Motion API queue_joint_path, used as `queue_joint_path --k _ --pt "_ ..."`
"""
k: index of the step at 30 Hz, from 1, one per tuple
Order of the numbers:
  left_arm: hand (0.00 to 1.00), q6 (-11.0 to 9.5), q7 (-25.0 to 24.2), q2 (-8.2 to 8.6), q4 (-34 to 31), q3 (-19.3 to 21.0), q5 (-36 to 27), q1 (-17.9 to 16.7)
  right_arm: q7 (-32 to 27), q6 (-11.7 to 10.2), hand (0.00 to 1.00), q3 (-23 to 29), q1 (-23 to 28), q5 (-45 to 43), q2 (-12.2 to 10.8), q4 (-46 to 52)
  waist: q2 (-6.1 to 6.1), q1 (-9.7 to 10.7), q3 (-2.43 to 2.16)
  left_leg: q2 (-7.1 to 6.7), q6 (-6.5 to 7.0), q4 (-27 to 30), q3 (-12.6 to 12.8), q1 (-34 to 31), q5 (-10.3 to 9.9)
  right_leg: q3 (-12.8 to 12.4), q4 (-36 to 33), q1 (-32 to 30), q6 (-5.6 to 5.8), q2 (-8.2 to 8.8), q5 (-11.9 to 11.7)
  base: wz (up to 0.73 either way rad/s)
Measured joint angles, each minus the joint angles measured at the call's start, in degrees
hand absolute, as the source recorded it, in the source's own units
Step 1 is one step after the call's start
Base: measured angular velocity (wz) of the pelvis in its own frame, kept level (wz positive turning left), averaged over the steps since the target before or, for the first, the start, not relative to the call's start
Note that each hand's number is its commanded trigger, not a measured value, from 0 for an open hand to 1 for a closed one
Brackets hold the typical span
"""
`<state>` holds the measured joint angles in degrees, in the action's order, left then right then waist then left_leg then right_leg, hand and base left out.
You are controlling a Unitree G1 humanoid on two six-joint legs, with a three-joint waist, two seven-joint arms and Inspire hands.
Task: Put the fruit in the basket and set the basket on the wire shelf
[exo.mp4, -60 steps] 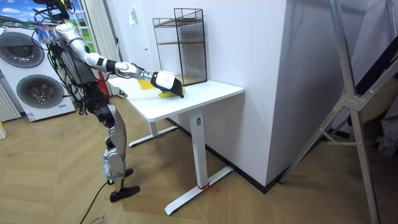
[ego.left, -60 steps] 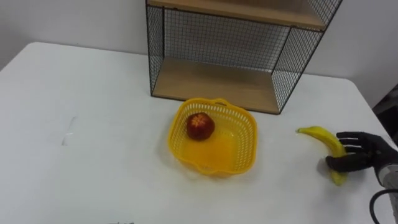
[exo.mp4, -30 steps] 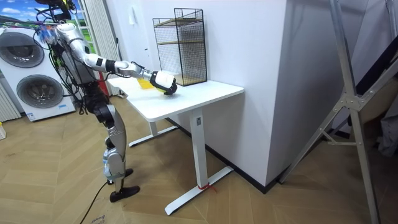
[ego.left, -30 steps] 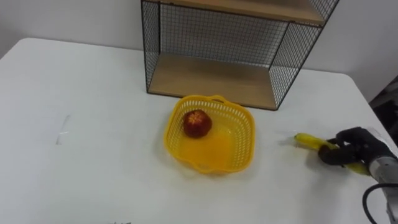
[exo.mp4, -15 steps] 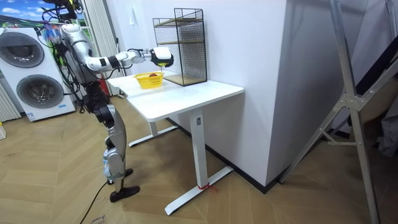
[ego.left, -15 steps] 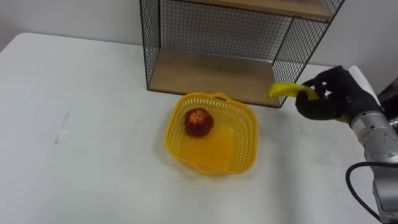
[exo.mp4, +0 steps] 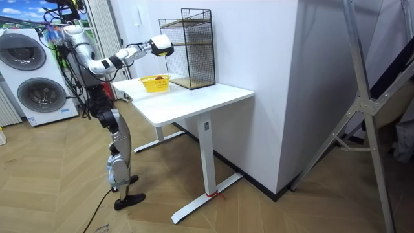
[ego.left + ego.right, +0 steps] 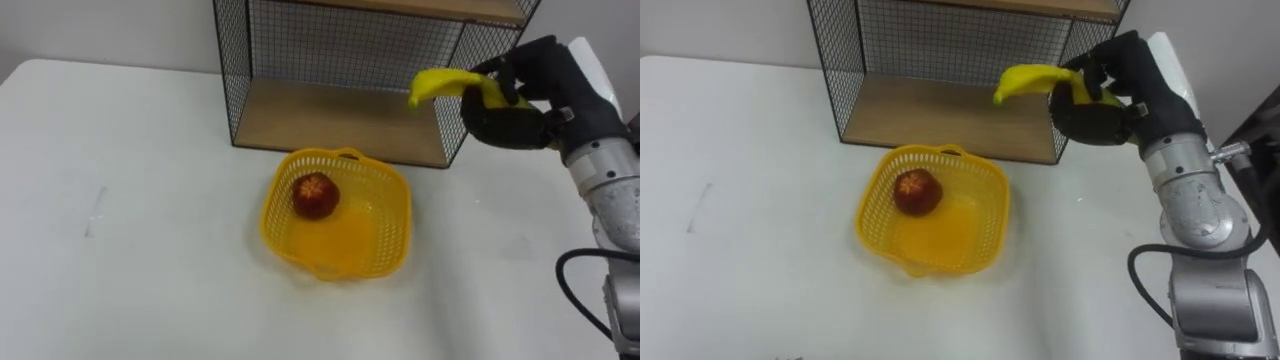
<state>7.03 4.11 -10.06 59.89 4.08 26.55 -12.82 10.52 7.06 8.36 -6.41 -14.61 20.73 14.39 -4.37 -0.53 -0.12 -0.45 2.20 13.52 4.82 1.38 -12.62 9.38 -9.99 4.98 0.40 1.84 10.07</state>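
Right robot hand (image 8: 515,100) grips the banana (image 8: 440,82), apparently aloft, before the wire shelf (image 8: 330,115).

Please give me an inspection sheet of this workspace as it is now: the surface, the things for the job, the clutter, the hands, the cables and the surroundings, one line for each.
Surface: white table, bearing the basket and the shelf.
Job's things: yellow basket in front of the wire shelf, with a red apple inside; banana held in the air, up and to the right of the basket, not yet in it.
Clutter: a faint grey mark on the table's left part.
Hands: right hand curled round the banana, raised before the shelf's right front corner.
Cables: a black one looping by the right arm, another on the floor by the robot's feet.
Surroundings: washing machines behind the robot, a metal frame at the room view's right.
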Motion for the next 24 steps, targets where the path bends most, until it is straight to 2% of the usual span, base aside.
queue_joint_path --k 7,14,19,21,22,24 --pt "0.0 0.1 -0.5 0.0 0.3 -1.0 0.4 0.6 5.8 0.6 1.0 -4.6 0.0 -5.0 0.0 2.1 -0.2 -0.2 -0.05 -0.04 0.0 -0.3 0.2 -0.1 0.0 -0.3 0.0 -0.2 0.0 0.0 0.0 0.0" --pt "0.0 0.2 -0.8 -0.42 0.9 -2.2 0.3 1.2 11.1 1.3 1.0 -8.2 0.0 -5.7 0.0 3.2 -0.94 -1.8 -0.24 0.0 0.0 -0.7 0.8 0.3 0.0 -1.1 0.1 -0.2 0.0 -0.09 0.0 -0.04" --pt "0.0 0.6 -0.8 -0.48 0.8 -2.5 0.4 2.1 14.0 2.0 1.0 -10.0 0.0 -5.9 0.0 3.7 -1.54 -2.1 0.13 -0.05 0.01 -0.7 0.5 0.2 0.0 -1.0 0.2 -0.3 0.0 -0.08 0.0 0.01" --pt "0.0 0.6 -0.8 -0.48 0.7 -2.6 0.4 2.1 14.7 2.5 1.0 -10.0 0.0 -6.0 0.0 3.9 -1.57 -2.6 0.12 -0.05 0.01 -0.7 0.4 0.2 0.0 -1.0 0.2 -0.3 0.0 -0.08 0.0 0.0" --pt "0.0 0.6 -0.8 -0.48 0.7 -2.8 0.4 2.2 14.8 2.8 0.6 -10.0 0.0 -6.0 0.0 4.0 -1.59 -2.7 0.1 -0.04 0.01 -0.8 0.4 0.2 0.0 -0.9 0.2 -0.3 0.0 -0.09 0.0 0.03" --pt "0.0 0.7 -0.8 -0.45 0.7 -3.1 0.4 2.4 15.3 3.1 0.0 -10.0 0.0 -6.0 0.0 4.4 -1.56 -2.7 0.12 -0.06 0.01 -0.7 0.3 0.2 0.0 -0.9 0.2 -0.4 0.0 -0.09 0.0 0.0"
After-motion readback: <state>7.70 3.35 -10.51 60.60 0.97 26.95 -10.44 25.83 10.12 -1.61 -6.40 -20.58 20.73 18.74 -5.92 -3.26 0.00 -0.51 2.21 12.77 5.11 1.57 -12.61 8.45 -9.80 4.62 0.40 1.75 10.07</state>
